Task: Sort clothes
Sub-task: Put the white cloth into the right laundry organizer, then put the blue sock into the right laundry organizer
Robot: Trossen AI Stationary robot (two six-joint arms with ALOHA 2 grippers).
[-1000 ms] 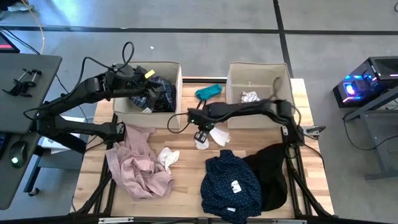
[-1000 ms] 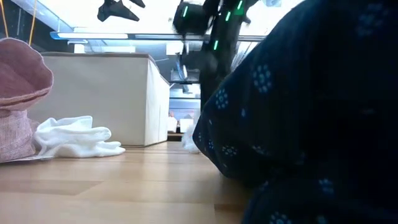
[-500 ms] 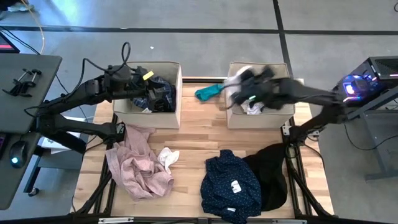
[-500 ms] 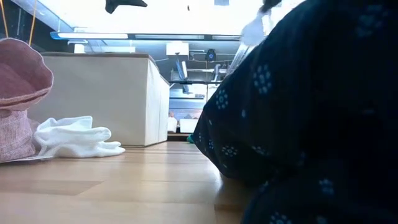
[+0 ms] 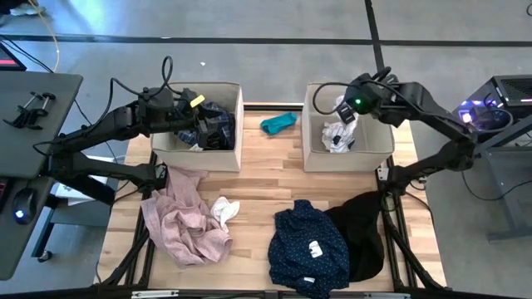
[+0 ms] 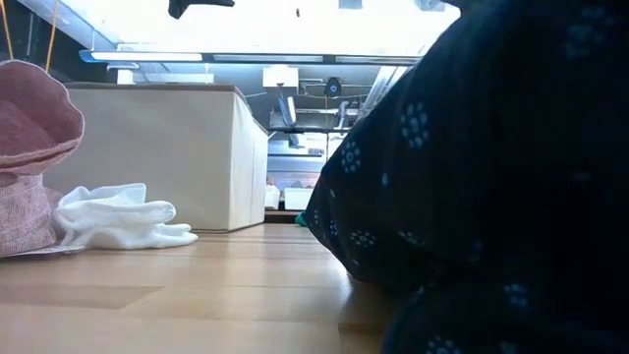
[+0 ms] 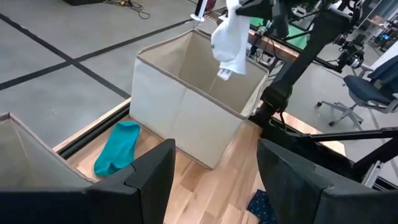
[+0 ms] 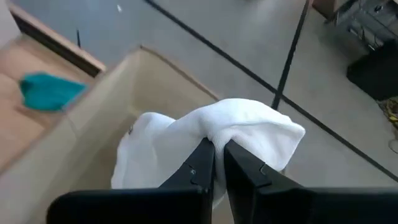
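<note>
My right gripper (image 5: 347,106) is shut on a white sock (image 7: 229,38) above the right beige box (image 5: 314,156), which holds white and black socks (image 5: 337,137). My left gripper (image 5: 199,126) is open and empty over the left beige box (image 5: 237,141), beside the blue plaid shirt (image 5: 218,123) that lies in it. On the table lie the pale pink shirt (image 5: 184,218), another white sock (image 5: 224,209), the navy dotted shirt with its white label (image 5: 310,247) and the black garment (image 5: 363,228). The teal piece (image 5: 278,123) lies between the boxes. My right gripper pinches a bunched fold of the white sock (image 8: 214,134) between its two fingers. The sock hangs below the fingers, lifted clear, over the right box's opening (image 7: 205,62).
Bare wood shows between the two boxes and the garments at the near side (image 5: 266,187). In the low view the navy shirt (image 6: 472,177) fills the right side, with the white sock (image 6: 118,218) and the left box (image 6: 157,152) at left.
My right gripper has lifted the white sock off the middle of the table and carried it up and toward the far right, over the right box. The sock now hangs clear above the box.
</note>
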